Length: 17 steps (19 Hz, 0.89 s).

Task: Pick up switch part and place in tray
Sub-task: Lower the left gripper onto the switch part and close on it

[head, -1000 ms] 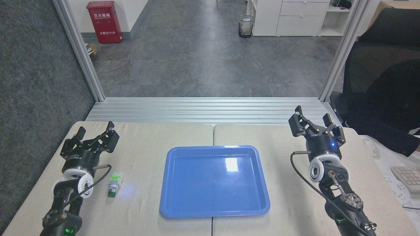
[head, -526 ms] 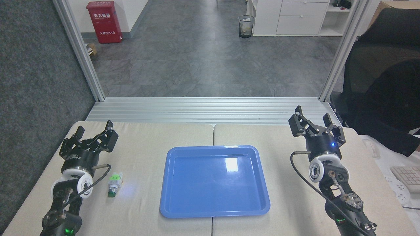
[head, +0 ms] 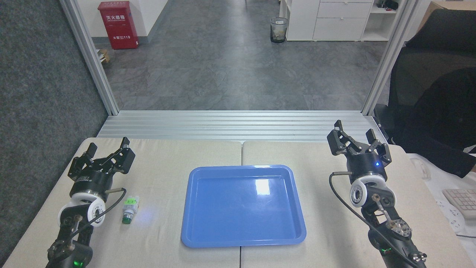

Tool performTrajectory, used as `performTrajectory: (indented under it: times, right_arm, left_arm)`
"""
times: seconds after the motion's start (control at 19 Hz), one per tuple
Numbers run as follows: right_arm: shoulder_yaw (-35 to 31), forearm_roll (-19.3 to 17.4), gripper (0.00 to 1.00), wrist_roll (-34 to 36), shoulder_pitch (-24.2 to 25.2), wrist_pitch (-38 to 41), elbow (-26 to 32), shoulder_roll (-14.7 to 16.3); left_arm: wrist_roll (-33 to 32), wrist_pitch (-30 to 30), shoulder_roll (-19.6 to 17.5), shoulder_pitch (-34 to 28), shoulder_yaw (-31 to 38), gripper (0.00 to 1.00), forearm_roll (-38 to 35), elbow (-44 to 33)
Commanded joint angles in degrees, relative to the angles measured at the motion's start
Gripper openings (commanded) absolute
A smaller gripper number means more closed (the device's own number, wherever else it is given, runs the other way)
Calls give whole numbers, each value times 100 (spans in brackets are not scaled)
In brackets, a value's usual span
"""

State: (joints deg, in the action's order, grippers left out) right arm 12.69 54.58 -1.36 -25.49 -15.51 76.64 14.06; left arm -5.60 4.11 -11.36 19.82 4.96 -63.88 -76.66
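Small pushbutton switch part (head: 129,210) with dark green round cap, silver-white cylindrical body and bright green-and-white block end: lying on its side on the beige padded table (head: 167,156), left half. Cap end toward the near edge, block end pointing away. Sits just right of the left arm's white wrist ring, near but not touching; thin black cable curves close past it. Well apart from the tray, bare table between.

Large shallow glossy blue plastic tray (head: 297,208), rectangular, rounded corners, raised rim: centred on the table, straddling the seam between the two beige pads. Nothing inside, only a white light reflection on the floor of it.

Left black gripper (head: 106,156): fingers spread wide apart, nothing between them, pointing away toward the far-left table corner. Raised above the surface, beyond the switch part, not in contact with it.

Right black gripper (head: 356,139): fingers likewise spread wide, holding nothing, near the far-right table corner, well apart from the tray rim. Small blue LED lit on its body.

Background: ribbed aluminium rail (head: 238,124) along the far table edge, two slanted aluminium posts framing grey floor. Red cabinet (head: 118,24) far left, mesh wastebasket (head: 279,29) far centre, white drawer unit (head: 336,18) far right. Black office chair (head: 435,82) at right, part of a white keyboard (head: 463,201) at the right edge.
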Motion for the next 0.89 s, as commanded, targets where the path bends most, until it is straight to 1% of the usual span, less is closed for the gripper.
performTrajectory:
  times: [0.0,0.16,0.21,0.26,0.32,0.37,0.47,0.53,0.63,0.84]
  right_arm:
    - [-4,0,100,-4,0,-5,0,0]
    - [5,0,100,-4,0,-5,0,0]
    - [5,0,100,-4,0,-5,0,0]
    - [5,0,100,-4,0,-5,0,0]
    - [-4,0,100,-4,0,-5,0,0]
    - [-4,0,100,-4,0,-5,0,0]
    - [-4,0,100,-4,0,-5,0,0]
    - [-4,0,100,-4,0,-5,0,0]
    - [-4,0,100,-4,0,-5,0,0]
    - [-4,0,100,-4,0,-5,0,0]
  left_arm:
    - [111,292,-16,-13,5,100,-1,-51]
    - [156,283,11,-127,-30,100,-63,-25]
    - [234,275,2,-397,-30,99,-280,10]
    - [470,274,45,-626,-65,99,-726,63]
    - [672,257,159,-803,-66,99,-1157,141]
    - [796,205,369,-944,-66,99,-1553,229]
    - [903,-67,642,-1172,-65,99,-1934,396]
    - [938,-216,678,-1252,-74,99,-1970,475]
    - [1130,-262,705,-1314,-100,99,-1996,599]
    - [1255,-568,723,-1586,-531,99,-1953,625]
